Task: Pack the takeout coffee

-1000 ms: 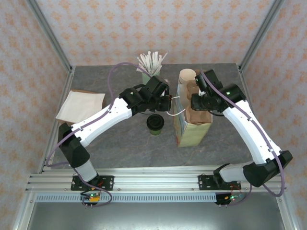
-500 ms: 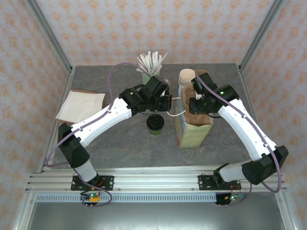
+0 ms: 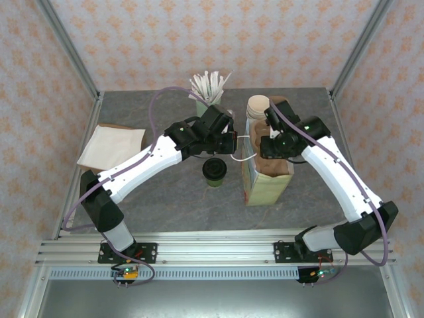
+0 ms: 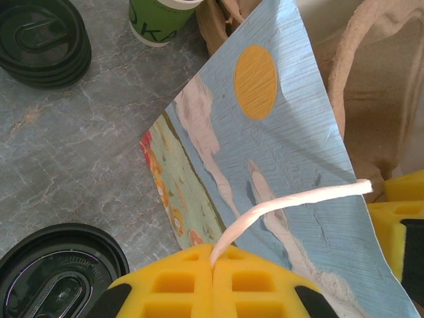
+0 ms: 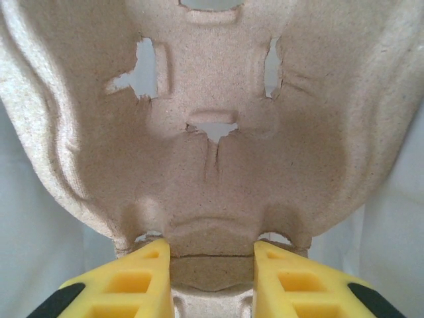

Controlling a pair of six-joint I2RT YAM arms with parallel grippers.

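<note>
Takeout coffee (image 3: pixel 214 169) stands at the paper bag's (image 3: pixel 265 191) nine o'clock. The left claw (image 4: pixel 212 266), fully closed, pinches the string handle (image 4: pixel 278 202) to steady the bag. The right claw (image 5: pixel 212 257) clamps a pulp cup carrier (image 5: pixel 212 146) at the bag's mouth.

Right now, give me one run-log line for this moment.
left hand: shut on bag handle | right hand: gripping pulp cup carrier at paper bag's mouth | takeout coffee: lidded, on table beside bag, unpacked

- Bright, even, diffuse light in all views.
- Only faint, soft-edged shadows lie on the table (image 3: pixel 165 199).
- The close-up cardboard tray (image 5: pixel 212 165) looks slightly soft.
</note>
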